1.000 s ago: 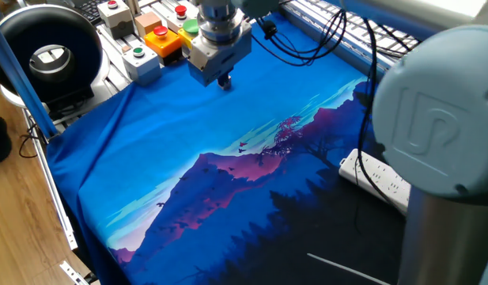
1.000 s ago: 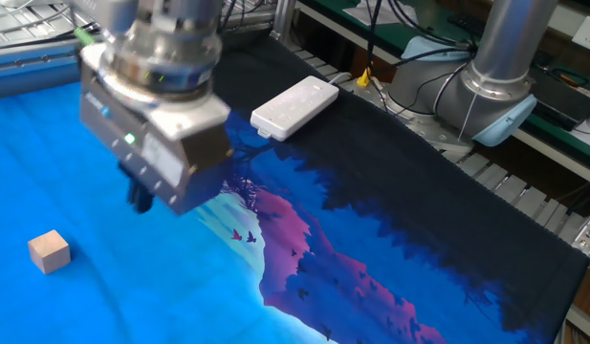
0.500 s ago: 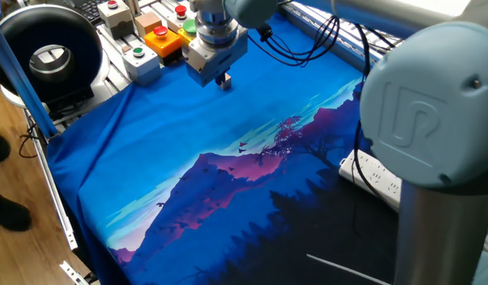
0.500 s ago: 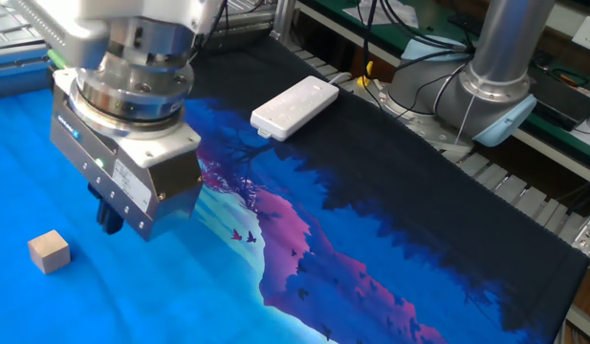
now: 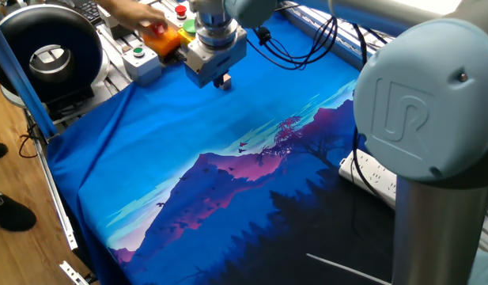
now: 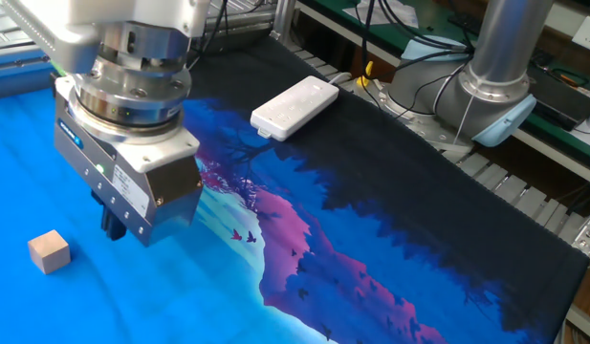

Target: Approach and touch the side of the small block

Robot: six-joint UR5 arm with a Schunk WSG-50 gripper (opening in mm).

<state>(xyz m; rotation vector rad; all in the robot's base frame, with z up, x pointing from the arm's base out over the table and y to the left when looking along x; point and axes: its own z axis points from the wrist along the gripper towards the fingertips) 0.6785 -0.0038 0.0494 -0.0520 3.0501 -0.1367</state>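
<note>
The small block [image 6: 49,251], a tiny light-tan wooden cube, sits on the blue cloth at the lower left of the other fixed view. My gripper [image 6: 113,227] hangs just above the cloth, a short way to the right of the block and not touching it. Its dark fingers look closed together and hold nothing. In the one fixed view the gripper [image 5: 222,81] is at the far side of the cloth, and the block is partly visible there, just behind the fingertips.
Boxes with coloured push buttons [image 5: 141,62] stand behind the gripper, and a person's hand [image 5: 137,14] reaches over them. A white power strip [image 6: 295,105] lies on the dark part of the cloth. A black round device [image 5: 46,47] stands at the far left.
My gripper has moved left toward the block and slightly lower, then nearly stopped. A person's hand has come in over the button boxes.
</note>
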